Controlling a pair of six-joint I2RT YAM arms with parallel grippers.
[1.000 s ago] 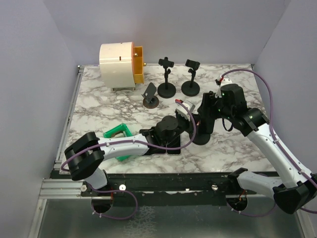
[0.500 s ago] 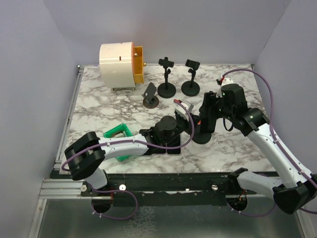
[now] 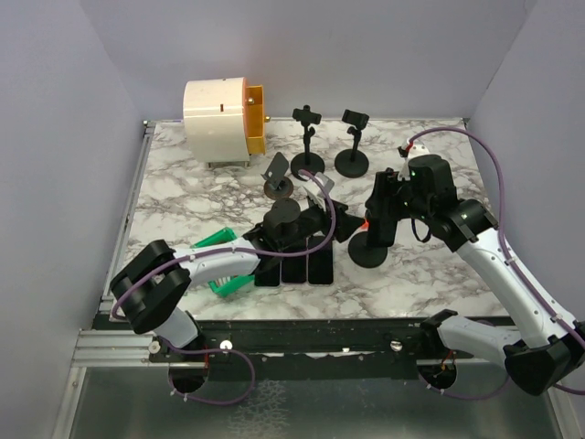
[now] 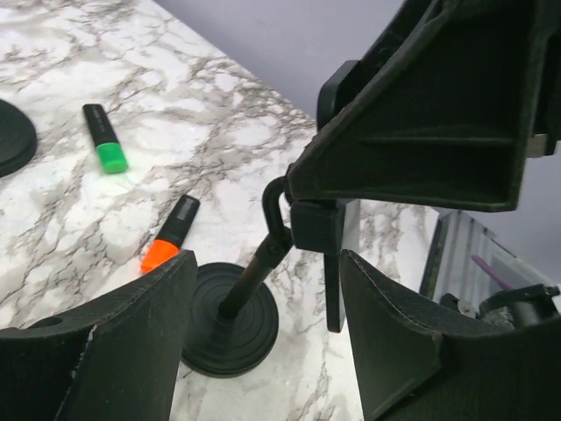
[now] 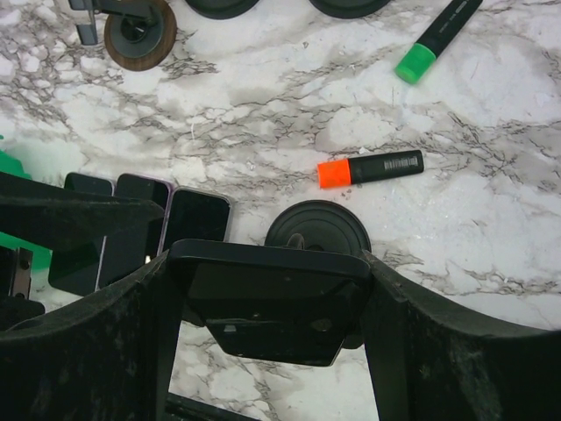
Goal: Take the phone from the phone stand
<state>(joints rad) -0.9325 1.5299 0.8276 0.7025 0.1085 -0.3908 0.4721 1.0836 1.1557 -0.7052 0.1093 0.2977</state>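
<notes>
The black phone (image 5: 267, 294) sits upright at the top of the phone stand (image 3: 368, 251). The stand's round base (image 5: 317, 230) rests on the marble right under it. My right gripper (image 5: 267, 303) is shut on the phone, one finger against each long edge. In the left wrist view the stand's slanted stem (image 4: 254, 276) and clamp (image 4: 317, 230) show ahead of my left gripper (image 4: 263, 338). That gripper is open, holds nothing, and stands a little left of the stand (image 3: 326, 212).
Three phones (image 3: 294, 268) lie flat side by side near the front edge. An orange marker (image 5: 368, 168) and a green marker (image 5: 436, 39) lie beyond the stand. Two empty stands (image 3: 307, 165) (image 3: 352, 163), a small wooden-based stand (image 3: 278, 187), a green basket (image 3: 219, 247) and a white-and-orange box (image 3: 224, 110) are around.
My left gripper has opened. The right gripper and the phone have stayed where they were.
</notes>
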